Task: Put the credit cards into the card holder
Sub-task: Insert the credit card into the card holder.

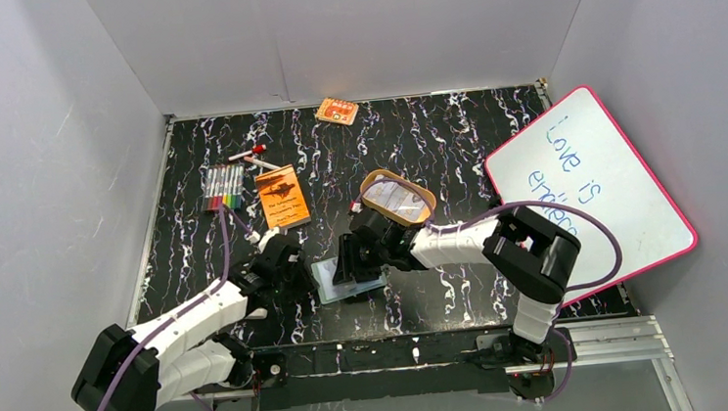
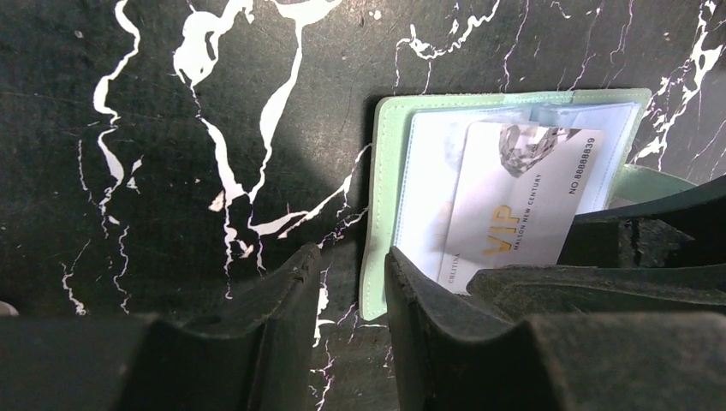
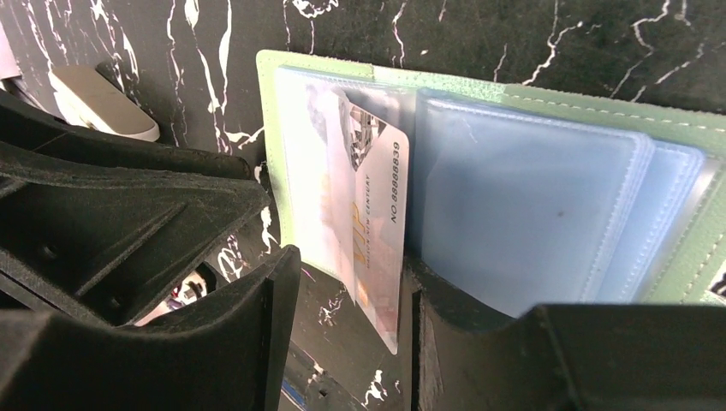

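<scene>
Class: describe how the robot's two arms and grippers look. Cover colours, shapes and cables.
Both the left arm and right arm have white links, black joint housings and a looping purple cable. The left gripper and right gripper have blocky matte-black fingers.

Sage-green folding card holder (image 1: 331, 275): from above, only a pale sliver shows between the two wrists. In the right wrist view its right end runs off the frame.
Pale grey-white VIP card (image 2: 522, 197): the lower corner is hidden behind black fingers (image 2: 633, 287).
White board with pink rim (image 1: 624, 195): the second line of blue writing disappears behind the right arm (image 1: 461, 240).
Tan oval tray (image 1: 430, 200): the contents are too small and glary to tell.
Orange booklet (image 1: 282, 196): the print is too small to read.
</scene>
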`<state>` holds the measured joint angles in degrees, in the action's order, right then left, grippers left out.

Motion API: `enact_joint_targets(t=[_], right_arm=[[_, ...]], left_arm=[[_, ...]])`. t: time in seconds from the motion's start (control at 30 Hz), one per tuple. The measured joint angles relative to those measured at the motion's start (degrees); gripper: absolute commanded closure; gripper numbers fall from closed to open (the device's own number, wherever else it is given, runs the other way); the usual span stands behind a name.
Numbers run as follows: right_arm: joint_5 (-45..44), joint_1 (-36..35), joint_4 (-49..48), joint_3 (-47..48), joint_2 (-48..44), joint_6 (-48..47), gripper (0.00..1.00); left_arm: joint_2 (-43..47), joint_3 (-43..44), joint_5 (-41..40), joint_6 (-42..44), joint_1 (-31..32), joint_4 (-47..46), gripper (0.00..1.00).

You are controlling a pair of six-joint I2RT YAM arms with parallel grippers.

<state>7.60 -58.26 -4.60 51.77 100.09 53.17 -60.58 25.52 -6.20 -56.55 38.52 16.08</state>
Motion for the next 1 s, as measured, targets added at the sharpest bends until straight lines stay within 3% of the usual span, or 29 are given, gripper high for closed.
enact_joint_targets(t=[0.7, 1.0], right_arm=[[-3.87, -2.1, 9.11, 6.84, 2.05, -4.7, 0.47], [-10.16, -3.28, 16.17, 10.62, 2.45, -7.23, 0.44]], left_arm=[[0.46, -4.09, 4.92, -0.94, 0.0, -9.22, 0.75], [0.42, -4.44, 4.94, -1.14, 0.0, -9.6, 0.76]])
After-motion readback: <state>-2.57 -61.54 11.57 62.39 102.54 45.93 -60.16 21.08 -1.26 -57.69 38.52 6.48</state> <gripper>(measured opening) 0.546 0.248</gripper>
